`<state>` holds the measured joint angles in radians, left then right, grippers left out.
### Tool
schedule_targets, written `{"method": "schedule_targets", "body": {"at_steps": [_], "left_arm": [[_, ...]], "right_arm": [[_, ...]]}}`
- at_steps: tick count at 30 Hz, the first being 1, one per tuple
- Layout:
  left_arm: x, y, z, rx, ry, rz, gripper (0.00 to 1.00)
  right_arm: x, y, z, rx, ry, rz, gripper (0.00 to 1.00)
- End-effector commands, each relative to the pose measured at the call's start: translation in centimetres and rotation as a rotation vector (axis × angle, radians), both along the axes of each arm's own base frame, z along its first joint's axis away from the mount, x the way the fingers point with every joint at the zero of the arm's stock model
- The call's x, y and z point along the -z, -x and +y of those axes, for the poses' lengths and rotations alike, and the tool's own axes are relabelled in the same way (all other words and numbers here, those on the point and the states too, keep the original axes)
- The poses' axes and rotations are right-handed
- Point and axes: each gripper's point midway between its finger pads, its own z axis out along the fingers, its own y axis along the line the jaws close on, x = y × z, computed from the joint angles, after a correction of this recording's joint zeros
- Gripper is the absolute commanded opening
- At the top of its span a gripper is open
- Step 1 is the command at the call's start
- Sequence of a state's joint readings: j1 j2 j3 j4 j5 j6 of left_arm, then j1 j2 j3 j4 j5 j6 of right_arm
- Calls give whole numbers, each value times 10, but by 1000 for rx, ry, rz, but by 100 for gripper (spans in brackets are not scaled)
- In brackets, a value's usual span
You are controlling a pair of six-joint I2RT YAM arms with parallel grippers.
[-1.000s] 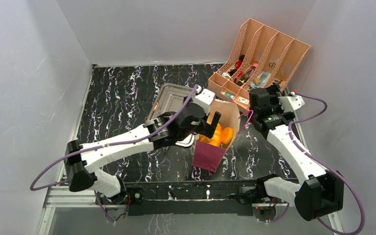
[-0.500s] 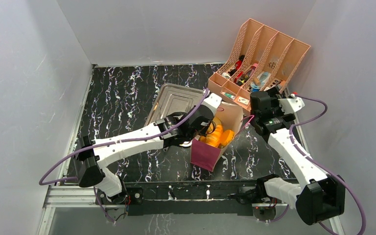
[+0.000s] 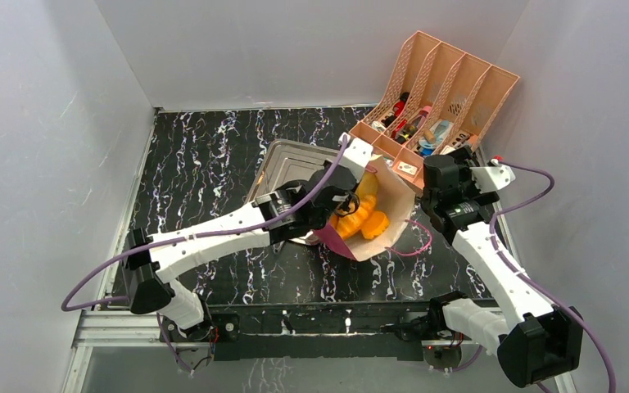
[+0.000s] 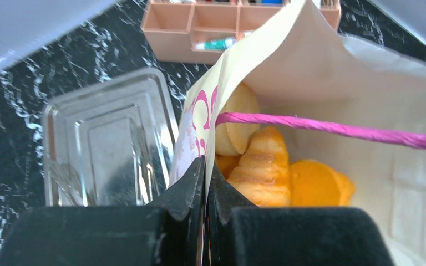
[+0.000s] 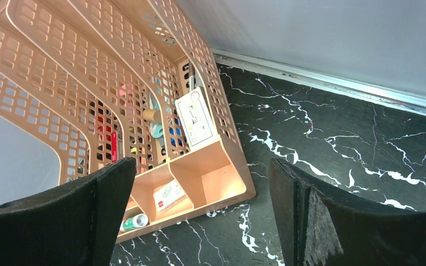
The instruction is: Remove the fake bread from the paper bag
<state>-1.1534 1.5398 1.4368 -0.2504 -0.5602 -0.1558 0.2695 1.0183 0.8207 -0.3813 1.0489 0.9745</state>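
The paper bag [image 3: 393, 214] leans over in the middle of the table, its cream inside and mouth turned up toward the right. Glossy orange fake bread [image 3: 362, 214] lies inside it. In the left wrist view I see a croissant [image 4: 263, 166], a pale roll [image 4: 236, 119] and an orange piece [image 4: 316, 183] under a pink cord handle [image 4: 333, 130]. My left gripper [image 4: 205, 172] is shut on the bag's left rim [image 4: 199, 119]. My right gripper [image 5: 201, 166] stands open to the right of the bag, by the peach rack, holding nothing.
A metal tray [image 3: 291, 164] lies just behind and left of the bag. The peach file rack [image 3: 438, 98] with small items stands at the back right, right in front of my right fingers [image 5: 105, 188]. A loose pink cord [image 3: 416, 246] trails onto the table.
My left gripper moved to the bag's rim and shut on it. The bag, upright before, has tipped over toward the right. The right arm has shifted only slightly.
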Motion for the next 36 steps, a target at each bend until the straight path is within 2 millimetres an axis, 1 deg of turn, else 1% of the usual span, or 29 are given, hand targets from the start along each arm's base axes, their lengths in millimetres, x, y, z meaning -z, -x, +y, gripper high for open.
{"method": "schedule_targets", "body": {"at_steps": [1,5,8,9,10,12,16,18,20,23,27,30,33,36], "left_arm": [[-111,-17,31,-146,195,-211,0],[-144,-24,58,-230,211,-285,0],[-171,-28,85,-307,226,-350,0],[-177,-31,92,-337,217,-374,0],[-189,-30,106,-367,226,-403,0],[-206,-31,132,-431,207,-460,0],[-226,-37,173,-547,199,-542,0],[-231,-43,189,-588,191,-567,0],[-234,-52,201,-612,177,-581,0],[-233,-69,217,-643,126,-592,0],[-228,-93,238,-666,54,-611,0],[-220,-113,258,-691,-8,-613,0],[-208,-130,275,-711,-56,-605,0],[-193,-146,294,-734,-95,-593,0]], "right_arm": [[-17,3,-3,17,12,-55,88],[-22,1,-1,-5,9,-62,88],[-22,-5,6,-56,1,-64,86],[-21,-8,11,-90,-4,-62,84],[-20,-11,16,-122,-6,-62,83],[-15,-18,27,-190,-11,-63,81],[-11,-32,65,-364,18,-83,75],[-8,-36,94,-444,37,-76,73],[-3,-39,120,-503,58,-58,73],[10,-43,161,-593,77,-10,73],[34,-45,218,-702,120,78,74],[51,-40,259,-783,148,124,76],[64,-31,294,-853,159,150,78],[72,-22,327,-919,170,159,80]]}}
